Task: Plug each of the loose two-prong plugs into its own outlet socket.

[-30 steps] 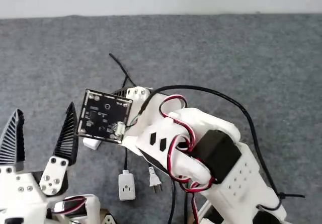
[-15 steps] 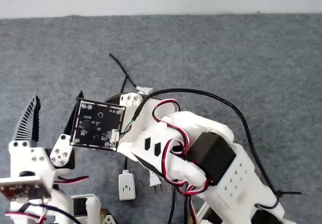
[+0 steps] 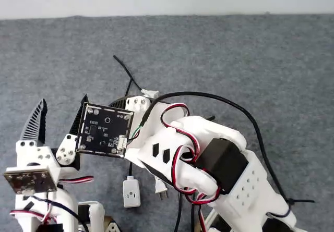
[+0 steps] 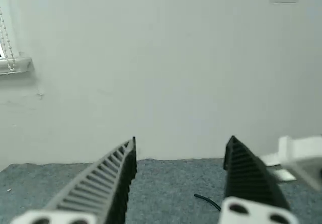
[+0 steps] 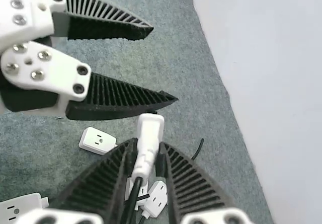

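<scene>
Grey mat (image 3: 271, 65) covered the table. Your right gripper (image 5: 148, 144) was closed on a white cord end (image 5: 150, 128), which stood upright between the fingers, lifted off the mat. Its face was turned away, so you could not tell whether it was a plug or a socket. A black cable (image 5: 132, 201) appeared to run down from it between the fingers.

Your left gripper (image 3: 62, 102) was spread wide and gripped nothing. It was raised just beside the right gripper, with its fingers aimed over the mat toward the wall.

In the high view, a socket (image 3: 131, 191) lay face up on the mat by the right arm, both slots empty. A loose plug (image 3: 160, 186) lay just beside it with its prongs exposed, not inserted. In the right wrist view, a second socket (image 5: 95, 139) lay on the mat under the left gripper's fingers, also unoccupied.

Progress assessment: no plug was seen seated in any socket, so no pairing appeared complete. At best, one cord end had been picked up. Every insertion was judged outstanding, including the loose plug beside the socket.
</scene>
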You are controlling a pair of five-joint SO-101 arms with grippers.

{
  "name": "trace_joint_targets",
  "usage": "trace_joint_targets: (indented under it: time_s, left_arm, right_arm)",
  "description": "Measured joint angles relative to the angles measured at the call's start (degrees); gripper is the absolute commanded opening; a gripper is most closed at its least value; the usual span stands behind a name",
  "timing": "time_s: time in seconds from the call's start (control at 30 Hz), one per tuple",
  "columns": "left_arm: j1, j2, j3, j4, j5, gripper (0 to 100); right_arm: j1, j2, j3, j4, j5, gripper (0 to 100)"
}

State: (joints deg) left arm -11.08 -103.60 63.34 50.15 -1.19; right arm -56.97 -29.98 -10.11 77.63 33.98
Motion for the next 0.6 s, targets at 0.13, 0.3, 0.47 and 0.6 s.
trace_joint_targets:
  time_s: [0.13, 0.3, 0.47, 0.6]
  left_arm:
    - [0.0, 0.0, 0.0, 0.1, 0.0, 28]
    - [0.0, 0.0, 1.1, 0.1, 0.0, 28]
    - [-1.8, 0.0, 3.3, -0.3, -0.4, 28]
    - [-6.6, 0.0, 9.4, -7.8, -0.4, 28]
  right_arm:
    - [0.0, 0.0, 0.0, 0.0, 0.0, 0.7]
    - [0.0, 0.0, 0.0, 0.0, 0.0, 0.7]
    - [-0.4, 0.0, -0.1, -0.1, 0.0, 0.7]
    - [1.1, 1.2, -0.2, -0.4, 0.0, 0.7]
